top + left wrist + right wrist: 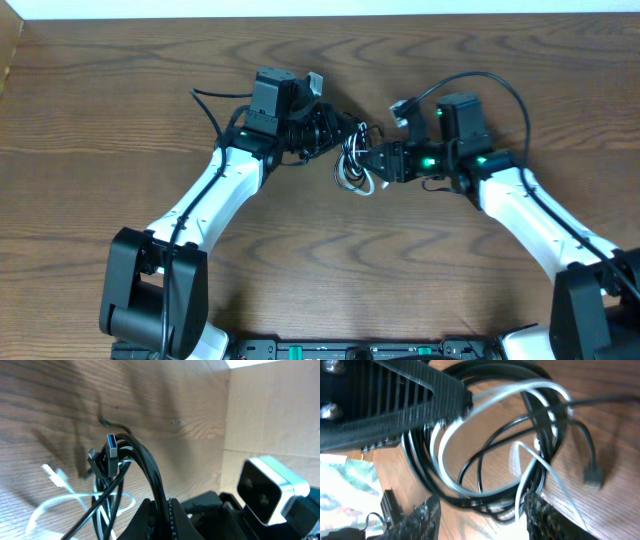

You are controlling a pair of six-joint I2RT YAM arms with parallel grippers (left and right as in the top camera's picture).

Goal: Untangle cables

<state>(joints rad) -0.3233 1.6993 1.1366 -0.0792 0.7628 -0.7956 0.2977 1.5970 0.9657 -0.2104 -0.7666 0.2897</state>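
Observation:
The black cable (353, 140) and the white cable (352, 180) lie tangled in one small bundle at mid-table, between my two grippers. My left gripper (330, 135) is shut on strands of the black cable (150, 472) and holds them off the table. A blue-tipped plug (112, 446) sticks up, and the white cable (60, 502) loops below it. My right gripper (480, 510) is open, its fingers either side of the coiled black cable (420, 462) and white cable (447, 442). A black plug (592, 477) hangs above the wood.
The left gripper's ribbed finger (400, 402) crosses the top of the right wrist view. Thick black arm wires (500, 85) arc over the right arm and another (215, 105) runs beside the left. A cardboard wall (272, 415) borders the table.

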